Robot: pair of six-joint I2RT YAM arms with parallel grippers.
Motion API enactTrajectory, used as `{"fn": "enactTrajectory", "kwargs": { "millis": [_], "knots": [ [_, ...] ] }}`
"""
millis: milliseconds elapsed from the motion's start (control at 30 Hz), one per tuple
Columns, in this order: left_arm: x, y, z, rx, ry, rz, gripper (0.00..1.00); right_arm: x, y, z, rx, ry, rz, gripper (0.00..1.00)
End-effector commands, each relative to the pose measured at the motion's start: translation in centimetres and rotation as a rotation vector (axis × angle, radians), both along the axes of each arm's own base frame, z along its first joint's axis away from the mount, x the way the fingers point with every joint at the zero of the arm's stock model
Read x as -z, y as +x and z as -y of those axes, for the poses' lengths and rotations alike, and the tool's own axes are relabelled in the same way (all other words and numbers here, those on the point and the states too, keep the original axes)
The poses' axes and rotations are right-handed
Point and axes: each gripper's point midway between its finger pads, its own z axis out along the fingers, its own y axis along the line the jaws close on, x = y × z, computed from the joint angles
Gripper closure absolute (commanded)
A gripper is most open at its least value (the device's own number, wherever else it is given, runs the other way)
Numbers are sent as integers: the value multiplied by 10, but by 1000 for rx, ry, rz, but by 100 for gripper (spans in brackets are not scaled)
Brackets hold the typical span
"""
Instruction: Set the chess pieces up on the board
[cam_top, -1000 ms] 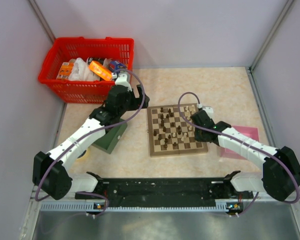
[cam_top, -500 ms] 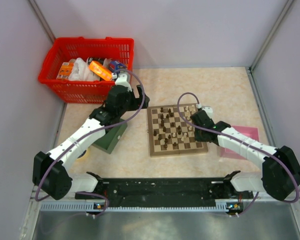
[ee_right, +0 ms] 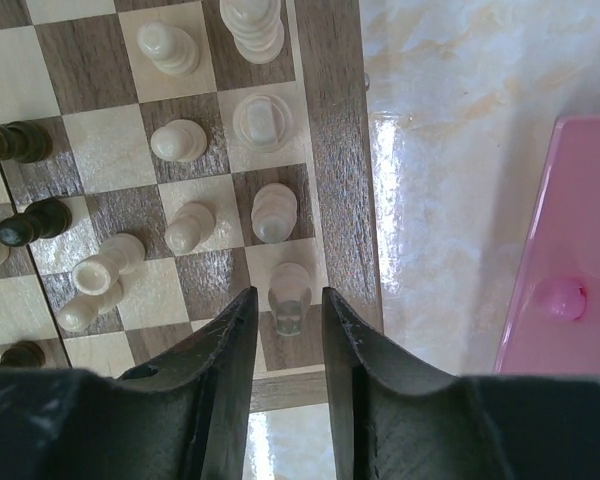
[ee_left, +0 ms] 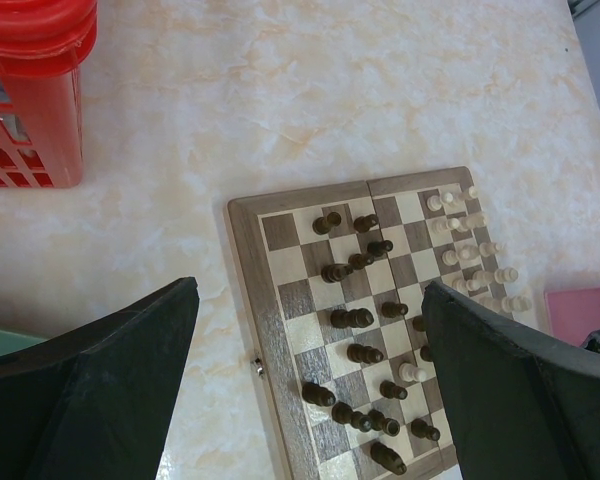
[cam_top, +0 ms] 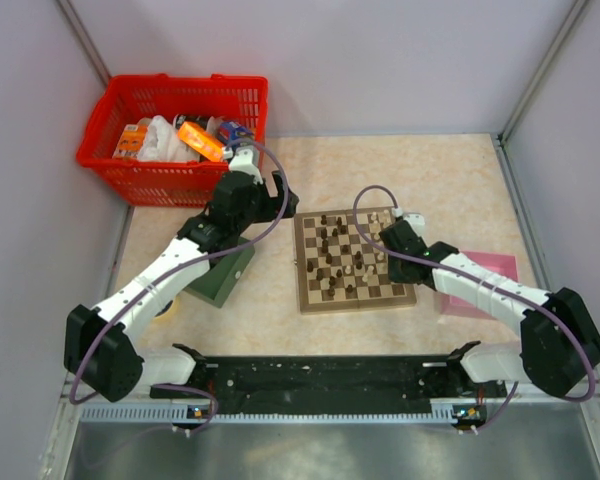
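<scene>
At board (ee_right: 336, 150) edge, cream piece (ee_right: 288, 297) upright, straddled by right hand (ee_right: 289, 296).

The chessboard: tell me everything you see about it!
The chessboard is square and wooden, with dark brown and cream checks, a tan border and a clasp on one edge. It lies flat on the marbled table. Dark pieces sit mostly on its left, cream ones on its right, under the open right pincer.

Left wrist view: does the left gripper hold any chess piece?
No, the left gripper is wide open, and only the board shows between its fingers.
</scene>
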Motion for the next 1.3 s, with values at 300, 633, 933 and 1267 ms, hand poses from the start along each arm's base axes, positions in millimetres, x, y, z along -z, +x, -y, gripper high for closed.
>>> {"fn": "enactTrajectory", "kwargs": {
  "millis": [300, 633, 933, 1267],
  "knots": [
    [-23, 0, 0, 6, -55, 72, 1, -73, 11, -9, -32, 106, 150, 50],
    [-22, 1, 3, 15, -63, 70, 1, -82, 13, -58, -166, 225, 106, 52],
    [-24, 0, -2, 3, -54, 76, 1, -61, 22, -79, -231, 183, 55, 60],
    [-23, 2, -3, 3, -54, 74, 1, -47, 28, -84, -247, 147, 18, 63]
  ]
}}
